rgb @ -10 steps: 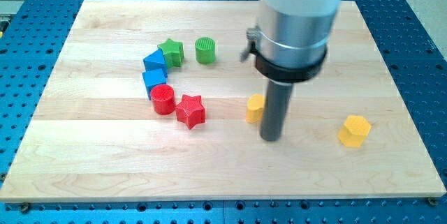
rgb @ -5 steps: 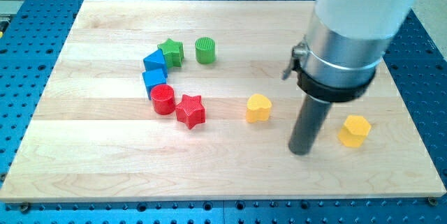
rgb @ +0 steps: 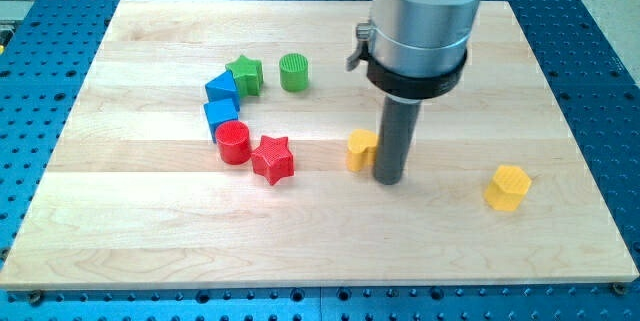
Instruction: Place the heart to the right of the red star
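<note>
The yellow heart [rgb: 360, 150] lies on the wooden board, to the right of the red star [rgb: 272, 158] with a gap of about one block's width between them. My tip [rgb: 389, 180] stands right against the heart's right side, and the rod hides the heart's right edge.
A red cylinder [rgb: 233, 143] touches the star's left. Two blue blocks [rgb: 221, 88] [rgb: 220, 114], a green star [rgb: 245, 74] and a green cylinder [rgb: 294, 71] curve up from it. A yellow hexagon [rgb: 507, 187] sits at the view's right. The board's front edge [rgb: 320, 283] is below.
My tip swung right toward the yellow hexagon, then came back left against the heart's right side. The heart has shifted slightly left toward the red star.
</note>
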